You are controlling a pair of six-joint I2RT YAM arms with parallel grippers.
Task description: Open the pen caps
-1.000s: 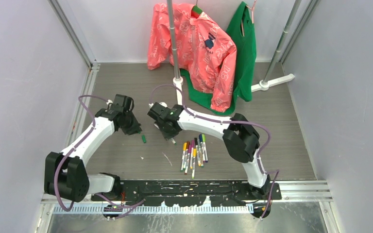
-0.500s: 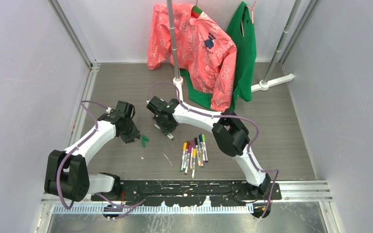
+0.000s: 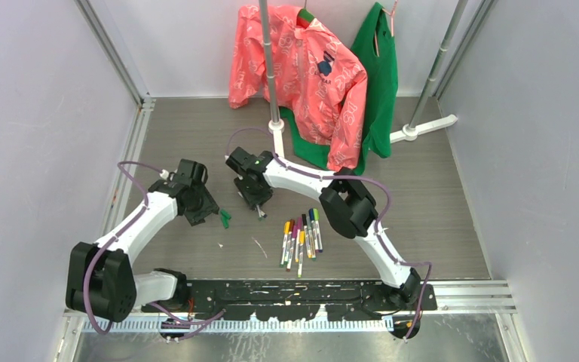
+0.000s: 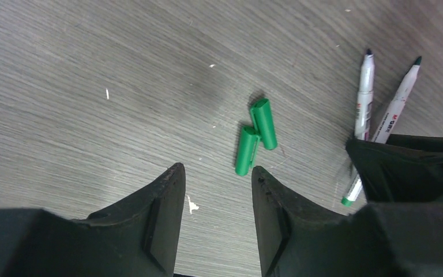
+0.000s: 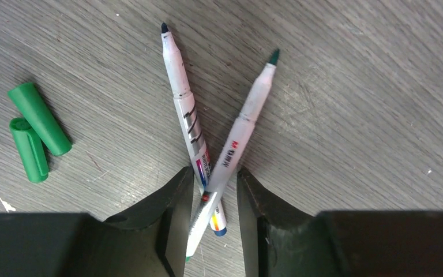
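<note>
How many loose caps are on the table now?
2. Farther green cap and nearer green cap lie touching, just ahead of the left end effector. Others may hide under arms.

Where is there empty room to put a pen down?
Bare table right of the pen row, toward the wall, and far left beside the pink jacket. Crowded between the left gripper and right gripper: green caps, two uncapped pens.

Two green pen caps (image 4: 263,123) lie touching, side by side, on the table (image 3: 437,226). Just beside them, two uncapped white pens (image 5: 186,98) cross in an X, tips bare. Nearby, the capped pens (image 3: 301,237) lie bunched together.
</note>
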